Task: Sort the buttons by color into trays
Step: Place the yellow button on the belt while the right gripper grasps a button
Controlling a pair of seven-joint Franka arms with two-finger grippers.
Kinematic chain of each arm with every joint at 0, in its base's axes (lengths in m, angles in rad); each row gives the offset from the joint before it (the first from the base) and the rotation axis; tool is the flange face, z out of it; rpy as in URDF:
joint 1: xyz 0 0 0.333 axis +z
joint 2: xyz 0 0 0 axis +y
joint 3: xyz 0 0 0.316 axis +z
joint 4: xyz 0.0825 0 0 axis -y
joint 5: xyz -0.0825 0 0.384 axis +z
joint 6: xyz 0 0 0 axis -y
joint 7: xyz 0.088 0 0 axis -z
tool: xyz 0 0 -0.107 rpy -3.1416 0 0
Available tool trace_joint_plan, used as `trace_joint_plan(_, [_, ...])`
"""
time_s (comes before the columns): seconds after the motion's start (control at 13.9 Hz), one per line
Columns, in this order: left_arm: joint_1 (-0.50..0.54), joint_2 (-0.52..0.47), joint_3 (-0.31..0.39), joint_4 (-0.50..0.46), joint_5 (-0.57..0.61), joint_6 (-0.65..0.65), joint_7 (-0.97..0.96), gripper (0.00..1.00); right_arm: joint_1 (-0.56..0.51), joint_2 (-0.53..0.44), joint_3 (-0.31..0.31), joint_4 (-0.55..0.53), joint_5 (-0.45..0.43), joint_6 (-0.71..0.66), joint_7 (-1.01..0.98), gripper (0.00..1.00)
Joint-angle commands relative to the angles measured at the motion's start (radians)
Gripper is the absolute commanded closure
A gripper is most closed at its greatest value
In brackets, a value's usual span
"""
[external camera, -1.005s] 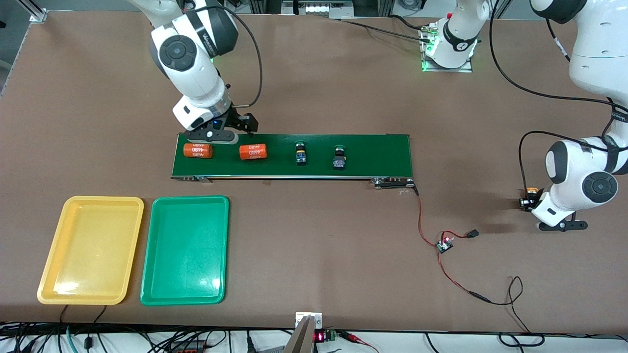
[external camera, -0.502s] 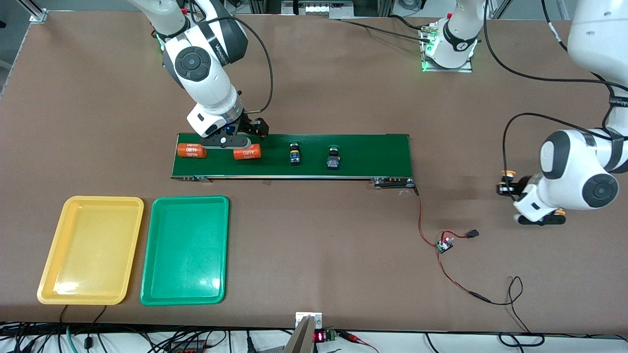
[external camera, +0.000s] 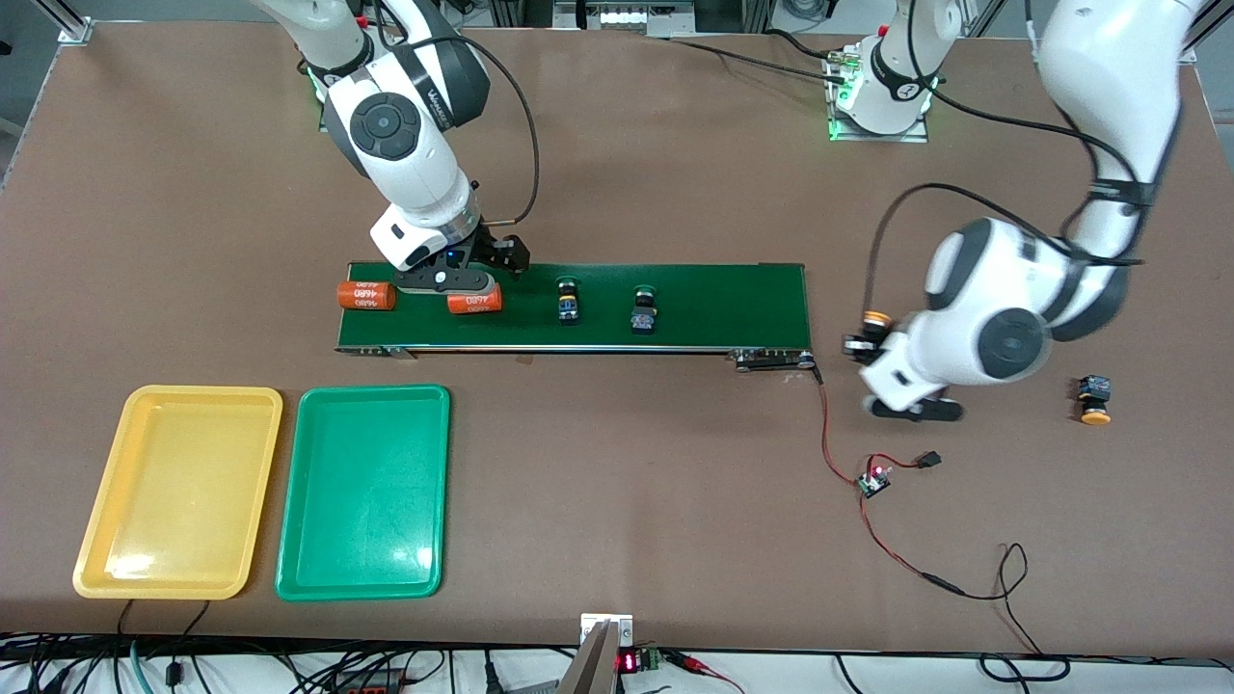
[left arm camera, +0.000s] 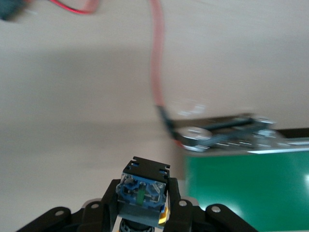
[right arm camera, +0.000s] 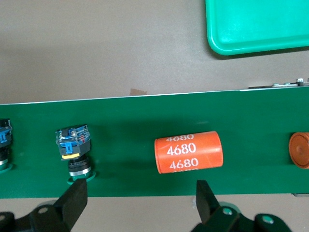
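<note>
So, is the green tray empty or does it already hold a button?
Empty: the green tray shows only bare plastic in the front view.

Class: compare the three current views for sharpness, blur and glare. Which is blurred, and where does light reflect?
Left wrist view: red wire and belt end smeared, while the held button reads sharp. Right wrist view: crisp, the orange cylinder numbers legible. Front view: sharp, with soft glare at the yellow tray and green tray corners.

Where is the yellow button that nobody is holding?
In the front view, the loose yellow-capped button lies alone on the bare table toward the left arm's end, past the conveyor belt.
</note>
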Motion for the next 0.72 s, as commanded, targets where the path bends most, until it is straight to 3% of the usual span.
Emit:
trace_joint_plan(0.0, [-0.013,0.013,-0.051,-0.036,-0.024,0.000,-0.104,0.77,0.021,0.024,-0.006,0.017,-0.022,0.022,0.032,0.00])
trace_joint_plan(0.29, [-0.027,0.027,-0.106,-0.154,-0.042,0.186,-0.224,0.78,0.053,0.058,-0.006,0.025,-0.124,0.028,0.151,0.00])
trace_joint_plan(0.5, [-0.036,0.036,-0.115,-0.206,-0.042,0.270,-0.261,0.77,0.075,0.090,-0.006,0.049,-0.140,0.031,0.188,0.00])
trace_joint_plan(0.57, [-0.036,0.039,-0.115,-0.210,-0.042,0.277,-0.263,0.66,0.076,0.096,-0.006,0.060,-0.140,0.036,0.199,0.00])
trace_joint_plan(0.65, [-0.035,0.038,-0.115,-0.208,-0.042,0.275,-0.261,0.28,0.078,0.104,-0.008,0.063,-0.140,0.042,0.199,0.00])
